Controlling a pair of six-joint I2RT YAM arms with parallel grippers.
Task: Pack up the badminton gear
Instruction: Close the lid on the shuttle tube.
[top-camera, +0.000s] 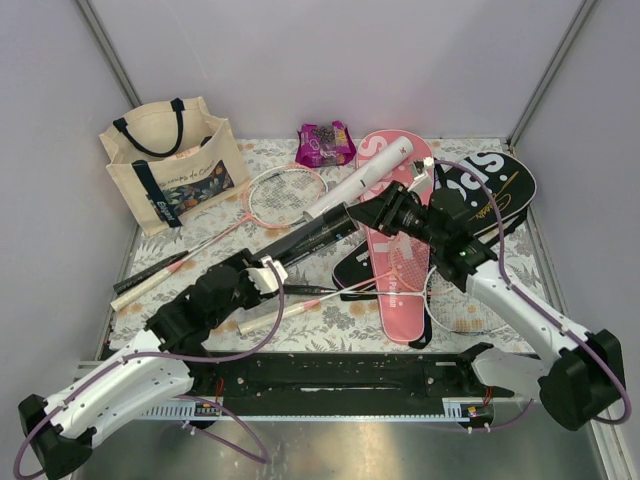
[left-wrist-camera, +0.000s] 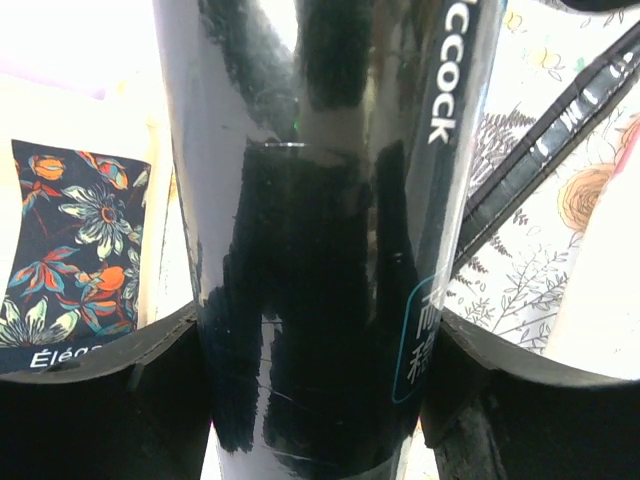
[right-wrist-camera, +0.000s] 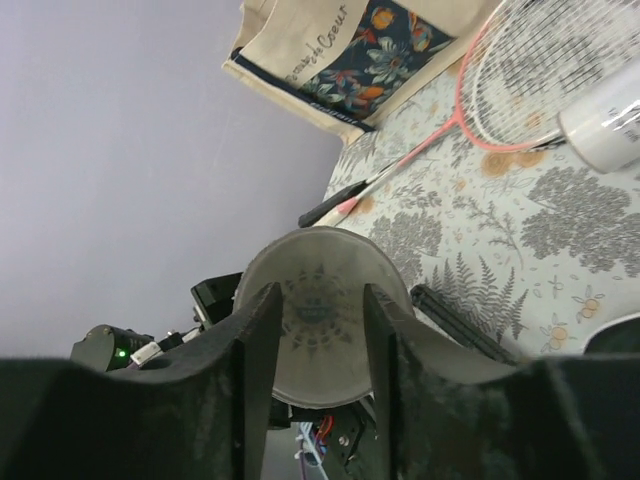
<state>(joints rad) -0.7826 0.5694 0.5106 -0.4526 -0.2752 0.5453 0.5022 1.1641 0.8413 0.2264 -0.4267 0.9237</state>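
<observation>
The left end effector (left-wrist-camera: 310, 340) is clenched on the black tube (left-wrist-camera: 300, 200) near its lower end, apparently to steady it. The right end effector (right-wrist-camera: 320, 292) is in front of the tube's pale round cap (right-wrist-camera: 320, 250), and whether it grips cannot be told. The tube slants over the bench (top-camera: 340, 322) to the right of the tote (top-camera: 170, 165); it is glossy, white-lettered and lightly scuffed.

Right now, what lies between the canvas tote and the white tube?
The pink racket's head lies between tote and white tube; the top view shows it.
</observation>
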